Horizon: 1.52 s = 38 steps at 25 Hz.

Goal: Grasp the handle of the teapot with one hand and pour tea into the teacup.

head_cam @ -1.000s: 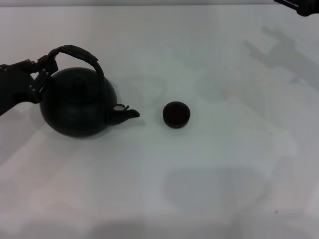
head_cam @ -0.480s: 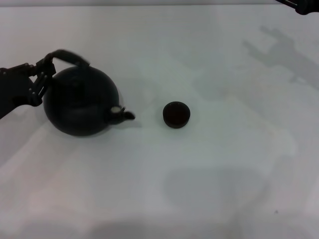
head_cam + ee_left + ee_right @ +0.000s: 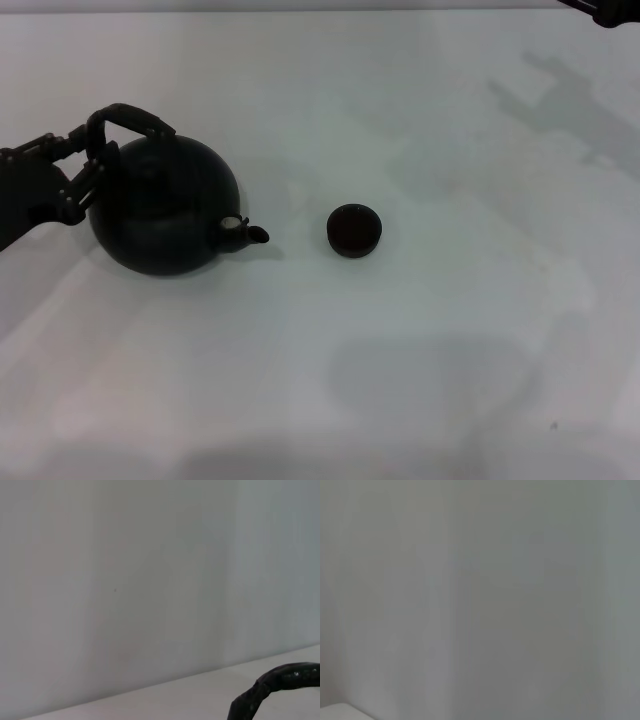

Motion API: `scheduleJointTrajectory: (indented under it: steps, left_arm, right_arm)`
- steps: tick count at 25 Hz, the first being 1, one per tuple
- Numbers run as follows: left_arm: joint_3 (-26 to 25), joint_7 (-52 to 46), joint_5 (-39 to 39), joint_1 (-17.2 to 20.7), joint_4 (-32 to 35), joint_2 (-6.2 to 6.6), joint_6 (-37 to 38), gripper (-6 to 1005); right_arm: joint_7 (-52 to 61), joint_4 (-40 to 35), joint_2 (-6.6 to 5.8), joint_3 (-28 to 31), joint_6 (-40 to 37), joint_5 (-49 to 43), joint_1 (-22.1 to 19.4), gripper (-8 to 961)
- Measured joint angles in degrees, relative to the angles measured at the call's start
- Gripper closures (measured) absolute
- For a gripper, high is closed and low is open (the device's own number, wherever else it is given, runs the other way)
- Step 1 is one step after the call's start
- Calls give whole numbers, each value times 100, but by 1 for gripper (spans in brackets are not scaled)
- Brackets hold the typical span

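Teapot (image 3: pixel 165 215) level on tabletop, spout (image 3: pixel 252 235) aimed toward teacup (image 3: pixel 354 230), spout tip short of cup. Handle (image 3: pixel 128 117) being released by left pincer (image 3: pixel 92 160), which sits at pot's far-left flank, fingers opening around it. Teacup upright on white tabletop (image 3: pixel 420 350), well beyond pot from pincer. Right pincer (image 3: pixel 600 12) parked at far corner, only an edge visible; opening cannot tell.

Bare test bench, likely a lab; plain white tabletop (image 3: pixel 450 330), blank wall (image 3: pixel 150 580).
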Motion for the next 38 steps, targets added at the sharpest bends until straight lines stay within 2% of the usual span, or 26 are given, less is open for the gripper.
scheduleJointTrajectory:
  steps: [5,13,19,22,26,30,35,38]
  left_arm:
    - [-5,250,-311,162,-25,0,-186,590]
    - [-21,764,-886,732,-6,16,-851,281]
    - [-226,1250,-1708,1419,-49,13,-1180,228]
    - [-671,1440,-2068,1686,-208,5,-1419,201]
    - [-1516,1552,-2248,1783,-655,16,-1671,184]
    - [-2020,1562,-2252,1832,-913,15,-1788,190]
    - [-2082,1528,-2249,1828,-949,25,-1825,194]
    - [-2083,1436,-2240,1769,-950,32,-1820,195]
  right_arm:
    - [-5,14,-4,33,9,-1,-55,188]
    - [-4,-22,-17,70,24,0,-180,189]
    - [-14,-33,-21,134,72,-1,-335,189]
    - [-47,27,-26,184,120,9,-407,189]
    - [-288,332,-27,217,177,198,-521,189]
    - [-1121,1162,-29,226,431,834,-548,189]
    - [-2564,2594,-26,226,936,1866,-502,189]
    - [-3116,3120,-26,226,998,2059,-467,189]
